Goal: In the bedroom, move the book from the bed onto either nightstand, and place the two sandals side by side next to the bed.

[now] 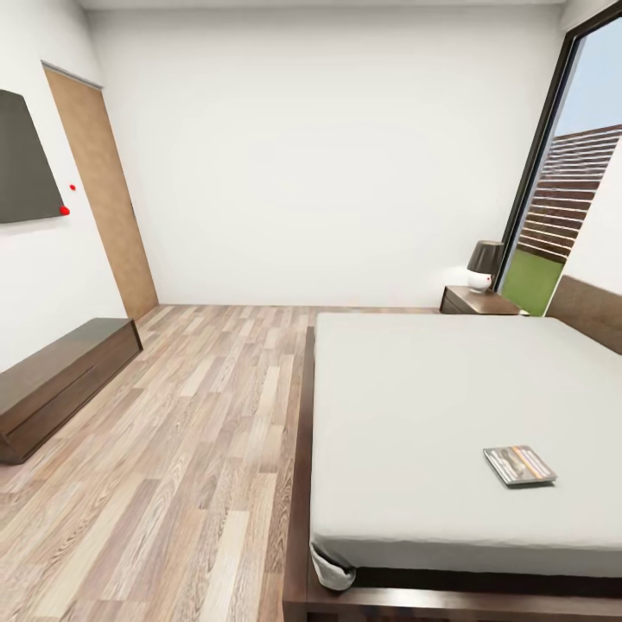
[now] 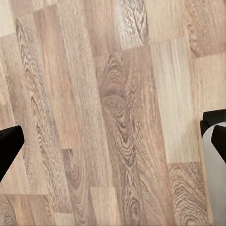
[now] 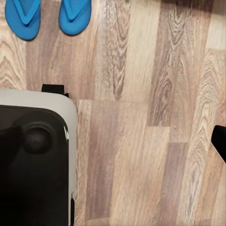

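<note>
The book (image 1: 519, 465), dark grey with an orange band, lies flat on the pale mattress of the bed (image 1: 415, 406), close to its near side edge. A dark nightstand (image 1: 477, 301) stands beyond the bed's far corner. Two blue sandals (image 3: 23, 16) (image 3: 75, 14) lie side by side on the plank floor in the right wrist view. My left gripper (image 2: 113, 141) hangs open over bare floor, its black fingertips (image 2: 9, 146) at the picture's edges. My right gripper (image 3: 113, 141) is open above the floor, one fingertip (image 3: 219, 141) showing.
A lamp (image 1: 484, 263) sits on the nightstand. A long low dark cabinet (image 1: 60, 376) runs along the left wall under a dark wall panel (image 1: 26, 160). A wooden door (image 1: 104, 199) is beyond it. My black and grey base (image 3: 33, 160) is below the right gripper.
</note>
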